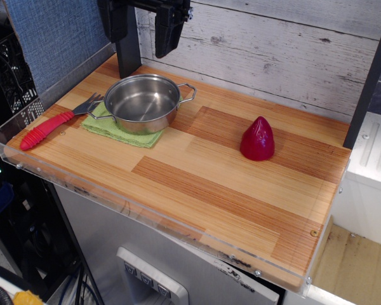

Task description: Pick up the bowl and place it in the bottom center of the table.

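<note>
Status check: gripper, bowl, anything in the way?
Gripper raised above bowl, empty, jaw state unclear. Bowl on green cloth, not yet picked. Fork beside it, red cone to the right.

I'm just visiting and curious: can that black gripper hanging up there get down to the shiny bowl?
Probably yes. The gripper hangs just above and behind the bowl, with nothing between them. The bowl is empty, its rim uncovered, and the fork lies off to one side.

Red cone [257, 139], green cloth [117, 129], red-handled fork [56, 122] (perhaps plastic)
</note>
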Controlling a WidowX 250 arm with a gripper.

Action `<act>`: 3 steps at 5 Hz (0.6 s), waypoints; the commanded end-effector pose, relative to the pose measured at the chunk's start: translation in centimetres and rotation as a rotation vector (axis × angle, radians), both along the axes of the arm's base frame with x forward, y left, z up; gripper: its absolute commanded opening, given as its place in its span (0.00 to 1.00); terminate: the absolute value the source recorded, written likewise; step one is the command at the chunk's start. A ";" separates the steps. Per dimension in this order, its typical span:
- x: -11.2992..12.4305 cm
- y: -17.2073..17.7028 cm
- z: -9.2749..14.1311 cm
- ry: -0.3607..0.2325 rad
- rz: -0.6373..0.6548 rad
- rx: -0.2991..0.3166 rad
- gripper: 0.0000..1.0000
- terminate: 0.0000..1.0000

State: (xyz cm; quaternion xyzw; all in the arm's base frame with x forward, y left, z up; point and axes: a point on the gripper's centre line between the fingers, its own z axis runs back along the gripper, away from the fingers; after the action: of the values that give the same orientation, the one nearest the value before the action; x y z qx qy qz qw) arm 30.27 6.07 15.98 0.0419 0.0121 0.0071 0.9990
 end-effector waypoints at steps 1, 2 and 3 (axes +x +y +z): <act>0.0 0.0 0.0 0.000 0.000 0.000 1.00 0.00; 0.5 2.1 1.3 -0.072 0.082 -0.050 1.00 0.00; 1.0 5.7 -0.6 -0.089 0.178 -0.040 1.00 0.00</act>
State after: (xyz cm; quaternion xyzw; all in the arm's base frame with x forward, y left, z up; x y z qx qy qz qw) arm 31.23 12.03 13.37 0.0156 -0.0039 0.1014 0.9947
